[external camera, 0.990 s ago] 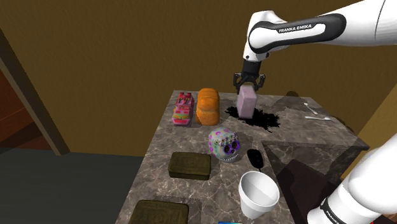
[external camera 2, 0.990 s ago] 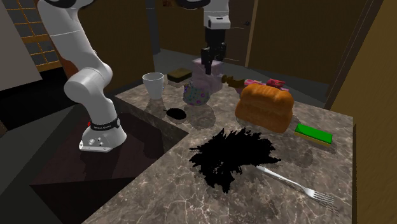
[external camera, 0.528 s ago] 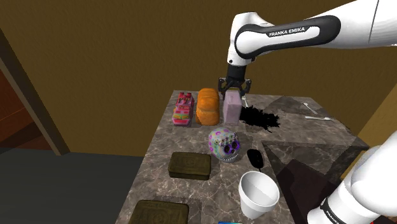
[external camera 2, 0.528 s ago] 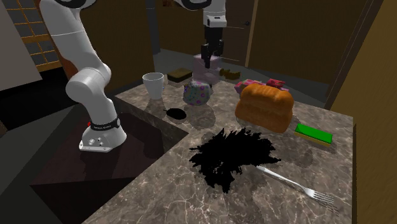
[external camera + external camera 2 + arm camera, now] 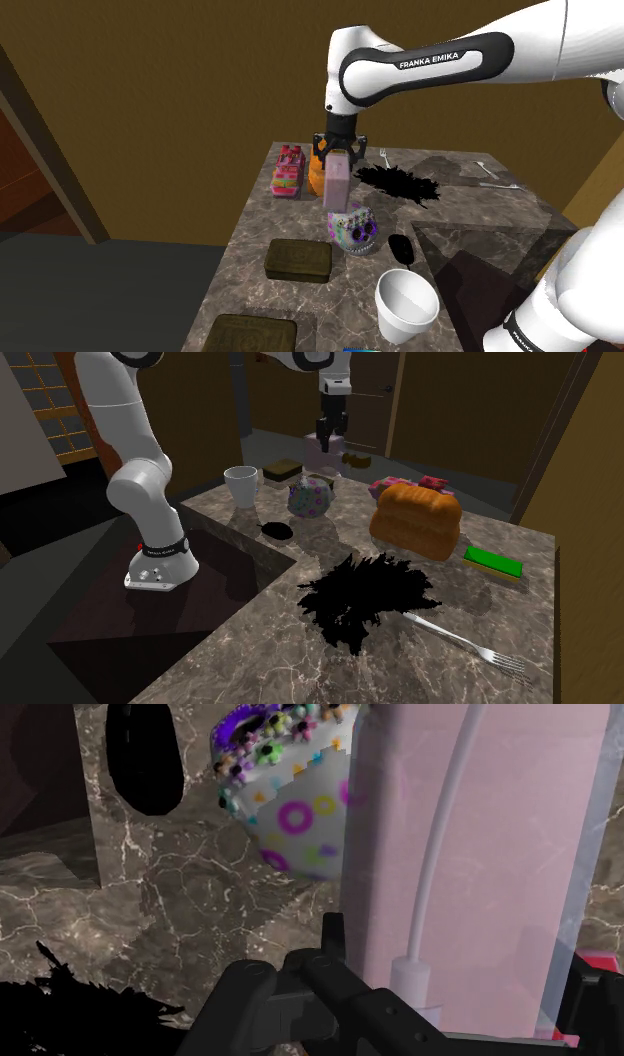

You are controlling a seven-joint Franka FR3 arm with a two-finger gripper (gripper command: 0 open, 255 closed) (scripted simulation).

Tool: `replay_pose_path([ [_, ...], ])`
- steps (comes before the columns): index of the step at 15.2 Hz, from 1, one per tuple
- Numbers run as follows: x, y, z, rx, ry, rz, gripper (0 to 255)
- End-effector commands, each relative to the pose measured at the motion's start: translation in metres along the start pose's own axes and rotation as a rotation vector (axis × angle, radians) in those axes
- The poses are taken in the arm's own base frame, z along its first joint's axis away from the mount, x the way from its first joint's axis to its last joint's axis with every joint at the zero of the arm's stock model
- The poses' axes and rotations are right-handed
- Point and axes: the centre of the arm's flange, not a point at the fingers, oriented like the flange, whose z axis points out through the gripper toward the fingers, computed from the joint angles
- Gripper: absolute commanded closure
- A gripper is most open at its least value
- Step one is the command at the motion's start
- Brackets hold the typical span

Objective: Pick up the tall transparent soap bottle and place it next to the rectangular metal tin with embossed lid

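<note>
The soap bottle (image 5: 338, 186) is hanging in the air in the middle of the shoulder view. It is tall, pale pink and see-through. In the wrist view a thin white tube (image 5: 440, 854) is running down inside it. The gripper (image 5: 337, 152) is squeezing the top of the bottle between its two black fingers (image 5: 334, 939), so it is holding the bottle tight. The bottle is hanging straight down and is not touching the stone counter (image 5: 470, 225).

Just below the bottle in the shoulder view, a round white skull with bright flowers and rings (image 5: 352, 226) is sitting on the counter. Behind the bottle an orange loaf of bread (image 5: 416, 520) is lying, and a pink pack (image 5: 288, 172) is lying to the left of the loaf. A ragged black patch (image 5: 400, 183) is spreading over the counter to the right of the bottle.

Lower in the shoulder view a flat dark tin (image 5: 298, 260) is lying well apart from the bottle. A second tin (image 5: 250, 333) is lying at the bottom edge. A white cup (image 5: 405, 303) is standing at the lower right, with a small black oval (image 5: 401, 248) just above it. A fork (image 5: 497, 181) is lying far to the right. In the second exterior view a green sponge (image 5: 493, 563) is lying at the right, near the loaf.
</note>
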Motion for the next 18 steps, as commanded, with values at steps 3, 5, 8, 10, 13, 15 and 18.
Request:
replay_pose_path([
  [3, -0.031, -0.044, 0.007, 0.001, 0.0, 0.001, 255],
  [5, -0.047, -0.065, 0.01, 0.001, 0.0, 0.001, 255],
  [8, -0.07, -0.097, 0.014, 0.001, 0.0, 0.001, 255],
  [10, -0.086, -0.118, 0.017, 0.001, 0.0, 0.001, 255],
  [13, -0.109, -0.15, 0.022, 0.001, 0.0, 0.001, 255],
  [15, -0.125, -0.171, 0.025, 0.001, 0.0, 0.001, 255],
  [18, -0.148, -0.202, 0.03, 0.001, 0.0, 0.001, 255],
])
